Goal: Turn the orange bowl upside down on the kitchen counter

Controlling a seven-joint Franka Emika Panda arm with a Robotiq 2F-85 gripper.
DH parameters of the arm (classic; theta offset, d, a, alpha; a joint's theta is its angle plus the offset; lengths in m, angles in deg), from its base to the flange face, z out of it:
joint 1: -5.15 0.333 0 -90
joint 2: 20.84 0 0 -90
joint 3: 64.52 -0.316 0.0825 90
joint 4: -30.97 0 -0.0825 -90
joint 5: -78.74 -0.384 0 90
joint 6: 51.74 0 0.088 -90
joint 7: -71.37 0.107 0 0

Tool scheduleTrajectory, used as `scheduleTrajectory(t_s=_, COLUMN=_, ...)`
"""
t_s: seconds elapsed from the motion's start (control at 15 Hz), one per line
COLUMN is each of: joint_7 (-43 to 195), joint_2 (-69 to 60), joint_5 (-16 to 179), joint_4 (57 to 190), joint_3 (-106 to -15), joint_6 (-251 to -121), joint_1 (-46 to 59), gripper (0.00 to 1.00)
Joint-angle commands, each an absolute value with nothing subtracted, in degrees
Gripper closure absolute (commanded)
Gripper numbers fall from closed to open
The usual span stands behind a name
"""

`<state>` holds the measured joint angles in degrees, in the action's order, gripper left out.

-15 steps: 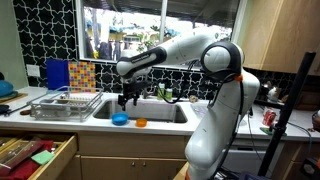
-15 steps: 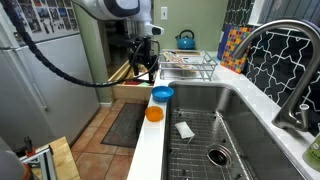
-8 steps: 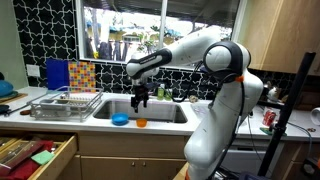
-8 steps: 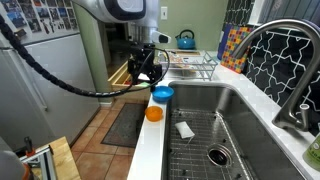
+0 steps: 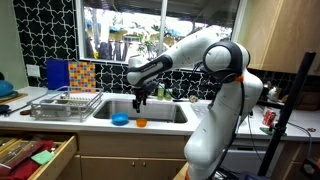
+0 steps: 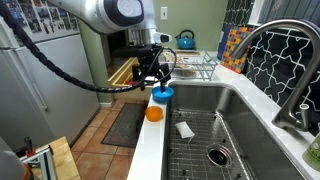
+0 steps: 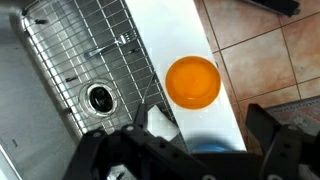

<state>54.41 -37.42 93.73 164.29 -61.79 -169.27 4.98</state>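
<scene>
The orange bowl [image 7: 192, 82] sits open side up on the narrow front strip of the kitchen counter [image 7: 175, 30], beside the sink. It also shows in both exterior views [image 5: 141, 123] [image 6: 154, 114]. My gripper [image 5: 139, 101] [image 6: 157, 82] hangs open and empty above the counter, past the blue bowl [image 6: 162, 94] [image 5: 120, 120] and nearly over the orange one. In the wrist view the open fingers [image 7: 185, 150] frame the blue bowl's rim [image 7: 212, 146], with the orange bowl ahead of them.
The inset sink [image 6: 215, 125] holds a wire grid and a white scrap [image 6: 185, 129]. A wire dish rack [image 5: 65, 103] stands on the counter. A drawer [image 5: 30, 155] is pulled open below. A faucet [image 6: 300, 70] rises near the camera.
My gripper has moved along the counter edge toward the orange bowl, from beside the blue bowl to nearly over the orange one. The bowls have not moved.
</scene>
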Motion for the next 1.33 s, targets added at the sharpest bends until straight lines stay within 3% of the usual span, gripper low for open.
scheduleTrajectory(t_s=0.0, joint_7=46.7, joint_2=-37.8, joint_5=99.9, joint_4=170.8, joint_3=-60.4, joint_6=-179.0, joint_1=4.3, gripper=0.00)
scheduleTrajectory(t_s=0.53, joint_7=32.6, joint_2=-37.2, joint_5=98.1, joint_4=177.0, joint_3=-56.4, joint_6=-191.7, joint_1=3.9, gripper=0.00)
scheduleTrajectory(t_s=1.27, joint_7=26.9, joint_2=-36.6, joint_5=89.8, joint_4=177.3, joint_3=-55.0, joint_6=-189.6, joint_1=4.0, gripper=0.00)
